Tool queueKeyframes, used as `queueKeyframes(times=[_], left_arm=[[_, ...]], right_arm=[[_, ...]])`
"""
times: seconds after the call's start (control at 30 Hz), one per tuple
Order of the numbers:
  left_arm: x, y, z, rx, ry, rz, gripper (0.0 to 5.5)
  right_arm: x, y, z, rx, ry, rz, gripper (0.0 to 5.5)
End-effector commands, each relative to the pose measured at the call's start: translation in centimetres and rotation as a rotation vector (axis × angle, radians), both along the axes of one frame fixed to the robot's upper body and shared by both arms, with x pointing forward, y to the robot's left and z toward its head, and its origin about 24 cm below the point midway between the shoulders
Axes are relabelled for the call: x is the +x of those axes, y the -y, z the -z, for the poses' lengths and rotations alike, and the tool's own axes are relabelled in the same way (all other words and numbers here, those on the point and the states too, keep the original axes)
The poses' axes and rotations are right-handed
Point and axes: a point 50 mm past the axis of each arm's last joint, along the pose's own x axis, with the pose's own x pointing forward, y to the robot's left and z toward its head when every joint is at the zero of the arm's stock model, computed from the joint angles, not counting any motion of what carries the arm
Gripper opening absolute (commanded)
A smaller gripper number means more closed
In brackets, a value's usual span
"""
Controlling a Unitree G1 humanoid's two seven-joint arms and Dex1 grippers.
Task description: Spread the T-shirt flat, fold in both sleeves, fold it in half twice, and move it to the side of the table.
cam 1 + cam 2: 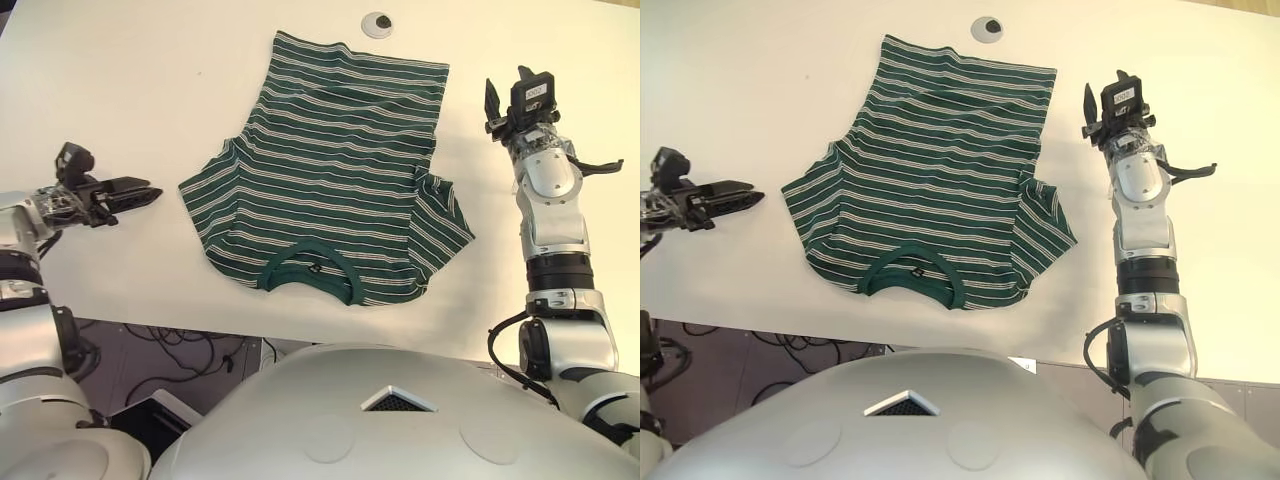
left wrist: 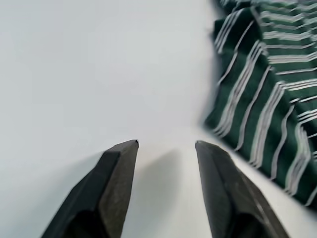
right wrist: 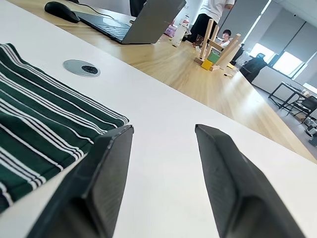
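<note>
Striped T-shirt (image 1: 330, 170) spread mid-table (image 1: 110, 90), both grippers parted and empty beside it
The collar lies close to the near edge; the shirt is dark green with thin white stripes, sleeves out, the right one rumpled. The left gripper (image 1: 140, 192) points at the left sleeve from near by; the right gripper (image 1: 508, 88) stands off the hem's right corner. White tabletop stretches wide on both sides. A white tag (image 1: 534, 91) on the right gripper is too small to read. A round grommet (image 1: 378, 24) sits just past the hem; beyond, a laptop (image 3: 143, 22) and mouse (image 3: 62, 11) on a wooden desk (image 3: 208, 84)
</note>
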Motion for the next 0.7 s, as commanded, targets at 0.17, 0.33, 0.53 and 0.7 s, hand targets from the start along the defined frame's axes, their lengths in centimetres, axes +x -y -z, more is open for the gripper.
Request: queueKeyframes(times=[0.17, 0.33, 0.53, 0.7], left_arm=[[-2.5, 2.3, 3.4, -0.046, -0.151, 0.0, 1.84], [-3.1, 2.8, 4.2, -0.043, -0.161, 0.006, 1.02], [-3.4, 3.5, 4.4, -0.08, -0.149, 0.023, 0.05], [-1.1, 5.0, 2.1, -0.164, -0.044, 0.068, 0.02]], right_arm=[[0.4, -0.8, 0.0, -0.002, -0.029, -0.024, 2.29], [0.4, -1.1, 0.3, -0.006, -0.042, -0.037, 2.29], [0.5, -0.9, 0.3, -0.019, -0.053, -0.052, 2.29], [0.6, -0.8, 0.4, -0.022, -0.056, -0.057, 2.29]])
